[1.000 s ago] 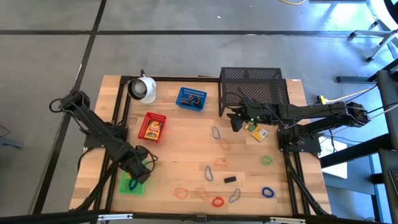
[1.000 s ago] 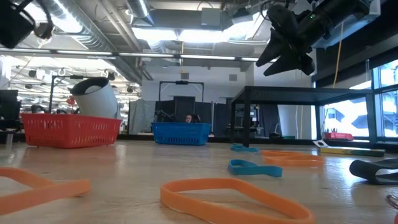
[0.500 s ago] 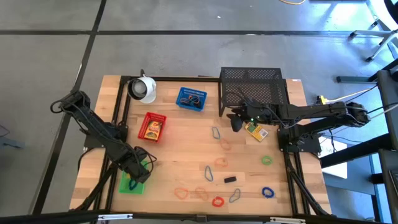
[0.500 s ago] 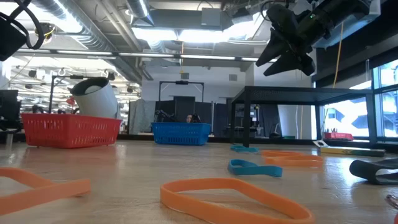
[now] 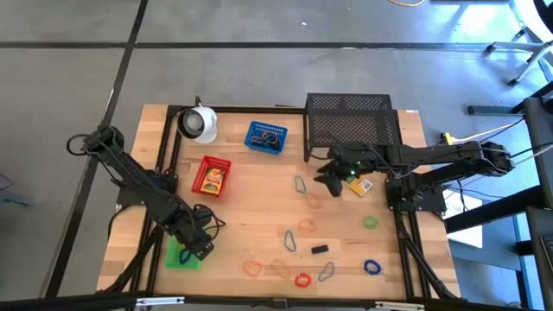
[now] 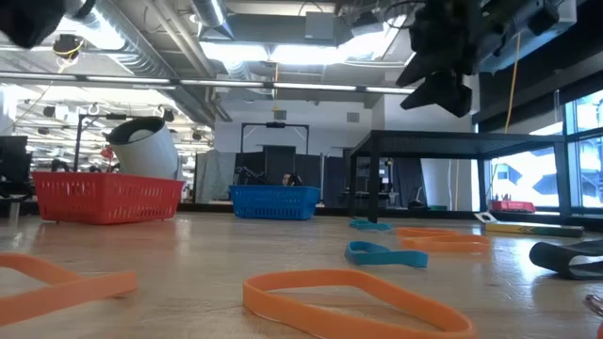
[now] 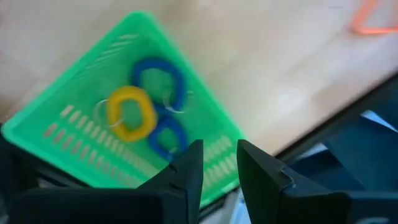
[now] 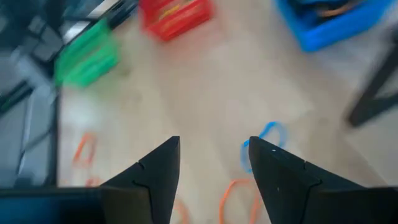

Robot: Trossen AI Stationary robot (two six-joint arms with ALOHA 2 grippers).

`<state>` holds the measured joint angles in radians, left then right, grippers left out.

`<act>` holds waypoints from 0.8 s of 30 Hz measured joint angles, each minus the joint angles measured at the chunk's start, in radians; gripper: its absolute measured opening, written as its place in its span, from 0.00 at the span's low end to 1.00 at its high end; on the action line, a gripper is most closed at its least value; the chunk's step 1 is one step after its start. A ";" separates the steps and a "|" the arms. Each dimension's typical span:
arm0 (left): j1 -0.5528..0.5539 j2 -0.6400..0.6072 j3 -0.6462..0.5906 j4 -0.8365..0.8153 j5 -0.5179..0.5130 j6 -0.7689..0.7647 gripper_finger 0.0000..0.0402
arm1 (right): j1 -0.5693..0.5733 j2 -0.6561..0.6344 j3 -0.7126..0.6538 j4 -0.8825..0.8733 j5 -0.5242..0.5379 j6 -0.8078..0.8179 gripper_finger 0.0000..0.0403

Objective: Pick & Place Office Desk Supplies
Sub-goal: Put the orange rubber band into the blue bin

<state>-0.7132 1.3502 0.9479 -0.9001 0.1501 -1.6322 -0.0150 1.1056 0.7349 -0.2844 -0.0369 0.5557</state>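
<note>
Overhead, the right gripper (image 5: 329,179), spread empty, hangs beside the mesh rack (image 5: 350,126), above scattered bands (image 5: 309,201).

A wooden table (image 5: 259,216) with a black frame fills the middle of the high view, standing on a grey floor (image 5: 259,78) crossed by dark seams. Near the table's upper left corner a white round cup-like object (image 5: 198,123) lies tipped. At the upper right stands a big black mesh rack (image 5: 350,125). In the low view, ceiling lights (image 6: 283,52) and ducts run across the top of a large room.
</note>
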 joint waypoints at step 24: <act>0.134 -0.001 0.126 0.072 -0.455 0.292 0.20 | 0.136 0.317 0.000 0.000 0.053 -0.287 0.48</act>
<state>-0.5789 1.3495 1.0744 -0.8280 -0.3049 -1.3399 0.1207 1.4226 0.7349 -0.2844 0.0160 0.2691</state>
